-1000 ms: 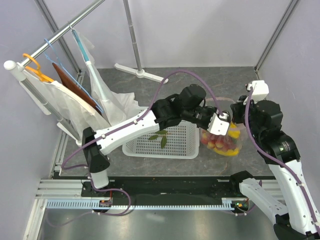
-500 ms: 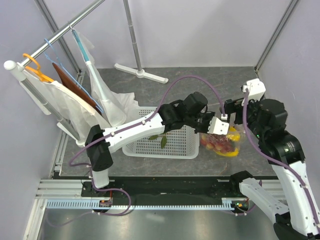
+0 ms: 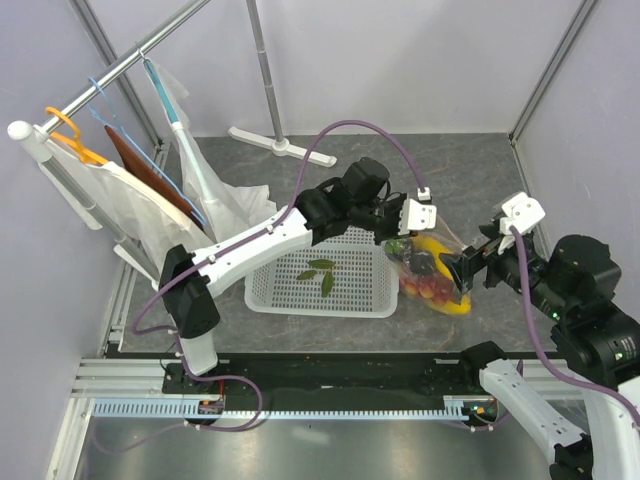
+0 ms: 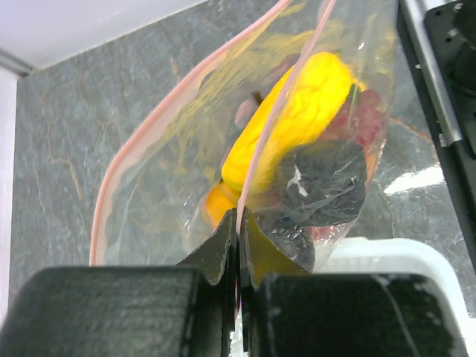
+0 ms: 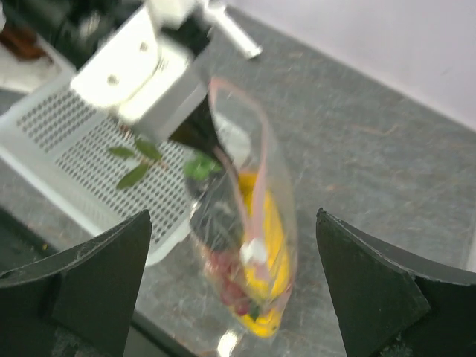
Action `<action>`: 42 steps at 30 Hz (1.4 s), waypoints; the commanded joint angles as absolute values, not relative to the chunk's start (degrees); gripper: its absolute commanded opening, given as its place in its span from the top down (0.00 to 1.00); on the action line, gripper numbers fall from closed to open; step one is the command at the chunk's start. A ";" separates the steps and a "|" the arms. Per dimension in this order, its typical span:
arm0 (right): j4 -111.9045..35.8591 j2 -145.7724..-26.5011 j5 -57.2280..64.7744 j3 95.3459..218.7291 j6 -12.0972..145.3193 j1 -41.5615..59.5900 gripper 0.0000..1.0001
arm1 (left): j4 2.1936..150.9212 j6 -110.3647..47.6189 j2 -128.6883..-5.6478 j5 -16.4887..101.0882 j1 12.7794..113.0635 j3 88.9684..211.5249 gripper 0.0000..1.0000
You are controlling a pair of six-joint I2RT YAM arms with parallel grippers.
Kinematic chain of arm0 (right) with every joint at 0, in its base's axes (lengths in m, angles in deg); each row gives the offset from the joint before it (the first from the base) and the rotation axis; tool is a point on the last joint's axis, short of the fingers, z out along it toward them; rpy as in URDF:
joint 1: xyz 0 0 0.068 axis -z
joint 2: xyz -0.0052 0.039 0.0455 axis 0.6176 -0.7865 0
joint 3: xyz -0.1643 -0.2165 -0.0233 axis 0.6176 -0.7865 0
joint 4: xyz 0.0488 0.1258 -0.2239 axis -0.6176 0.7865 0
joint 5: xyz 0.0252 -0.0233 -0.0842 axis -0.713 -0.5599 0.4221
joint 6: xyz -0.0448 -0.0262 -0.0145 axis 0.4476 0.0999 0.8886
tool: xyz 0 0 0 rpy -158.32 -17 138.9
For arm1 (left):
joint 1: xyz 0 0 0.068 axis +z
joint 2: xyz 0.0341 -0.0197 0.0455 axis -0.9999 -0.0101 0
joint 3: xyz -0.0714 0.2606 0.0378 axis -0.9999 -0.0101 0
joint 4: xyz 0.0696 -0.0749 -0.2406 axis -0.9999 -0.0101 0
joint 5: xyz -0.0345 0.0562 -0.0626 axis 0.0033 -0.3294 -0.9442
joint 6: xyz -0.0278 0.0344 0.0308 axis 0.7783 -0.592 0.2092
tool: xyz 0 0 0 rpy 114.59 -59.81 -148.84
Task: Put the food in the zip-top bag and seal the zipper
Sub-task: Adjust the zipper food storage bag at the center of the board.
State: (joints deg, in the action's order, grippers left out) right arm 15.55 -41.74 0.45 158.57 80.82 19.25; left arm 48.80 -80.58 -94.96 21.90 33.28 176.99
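Right end effector (image 5: 232, 223) withdrew (spread wide) from bag (image 3: 425, 272).

The grey table (image 3: 470, 180) bears a white basket (image 3: 360, 285) and, seemingly, the fruit-filled bag (image 3: 425, 287).

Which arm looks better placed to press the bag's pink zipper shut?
Right. The right gripper is open, free and facing the bag; the left gripper is shut on the zipper, holding it up.
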 commanded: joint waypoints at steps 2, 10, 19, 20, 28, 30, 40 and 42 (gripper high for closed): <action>19.21 -41.44 -3.00 154.71 84.74 18.81 0.05 | 51.78 -76.97 -94.86 18.92 35.10 176.96 0.98; 20.71 -39.86 1.39 152.07 92.93 17.75 0.24 | 52.31 -77.32 -95.21 17.52 36.77 176.34 0.98; 17.20 -37.05 4.65 146.01 94.60 16.61 0.41 | 54.94 -78.02 -92.31 12.95 38.27 171.77 0.98; 15.89 -36.79 4.30 145.57 94.87 16.61 0.44 | 55.29 -78.19 -91.79 12.86 38.27 171.33 0.98; 10.51 -37.40 4.39 144.33 94.17 16.70 0.65 | 55.56 -78.99 -90.11 11.10 38.27 169.66 0.98; 10.60 -38.10 3.33 144.86 94.96 16.52 0.54 | 55.56 -78.90 -89.94 11.10 38.27 169.66 0.98; 9.99 -39.07 0.43 144.77 99.70 16.61 0.72 | 55.21 -78.46 -88.71 9.61 38.27 169.57 0.98; 8.76 -38.28 0.17 144.07 99.53 16.69 1.00 | 55.12 -78.37 -88.18 9.17 38.53 168.70 0.98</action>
